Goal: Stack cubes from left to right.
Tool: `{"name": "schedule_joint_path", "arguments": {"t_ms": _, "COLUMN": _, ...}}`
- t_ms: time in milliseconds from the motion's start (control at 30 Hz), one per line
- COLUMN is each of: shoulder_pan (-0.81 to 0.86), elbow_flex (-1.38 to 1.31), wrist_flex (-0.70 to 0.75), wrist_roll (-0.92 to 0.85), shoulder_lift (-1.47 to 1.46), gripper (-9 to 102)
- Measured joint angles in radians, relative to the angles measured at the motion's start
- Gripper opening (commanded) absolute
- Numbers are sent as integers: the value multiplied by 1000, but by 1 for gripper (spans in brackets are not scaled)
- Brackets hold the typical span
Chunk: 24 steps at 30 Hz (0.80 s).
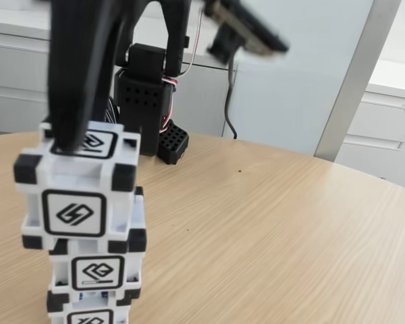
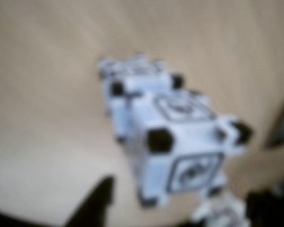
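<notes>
Three white cubes with black corners stand in one stack at the left of the fixed view. The top cube [image 1: 74, 202] sits shifted left on the middle cube [image 1: 102, 270], which rests on the bottom cube [image 1: 88, 316], cut off by the frame edge. A blurred black finger [image 1: 71, 121] comes down onto the top cube's upper face. In the blurred wrist view my gripper [image 2: 189, 198] is just over the top cube [image 2: 180, 142], with a dark finger [image 2: 97, 203] clear of its left side and a gap on the right too, so it looks open.
The round wooden table [image 1: 277, 229] stretches bare to the right of the stack. Behind it stand the arm's black base [image 1: 145, 94], a small black perforated block [image 1: 174, 143] and a hanging cable [image 1: 229, 101]. A grey post [image 1: 354, 74] and white cabinets lie beyond.
</notes>
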Motion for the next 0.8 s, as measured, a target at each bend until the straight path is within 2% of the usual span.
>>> {"name": "schedule_joint_path", "arguments": {"t_ms": 133, "shoulder_pan": 0, "elbow_flex": 0, "wrist_flex": 25, "wrist_roll": 18, "shoulder_lift": 112, "gripper": 28}}
{"name": "schedule_joint_path", "arguments": {"t_ms": 333, "shoulder_pan": -8, "elbow_flex": 0, "wrist_flex": 28, "wrist_roll": 55, "shoulder_lift": 262, "gripper": 18}}
{"name": "schedule_joint_path", "arguments": {"t_ms": 400, "shoulder_pan": -29, "elbow_flex": 0, "wrist_flex": 28, "wrist_roll": 89, "shoulder_lift": 302, "gripper": 12}}
{"name": "schedule_joint_path", "arguments": {"t_ms": 467, "shoulder_pan": -60, "elbow_flex": 0, "wrist_flex": 28, "wrist_roll": 103, "shoulder_lift": 337, "gripper": 0}}
{"name": "schedule_joint_path", "arguments": {"t_ms": 800, "shoulder_pan": -235, "elbow_flex": -2, "wrist_flex": 26, "wrist_roll": 146, "shoulder_lift": 383, "gripper": 0}}
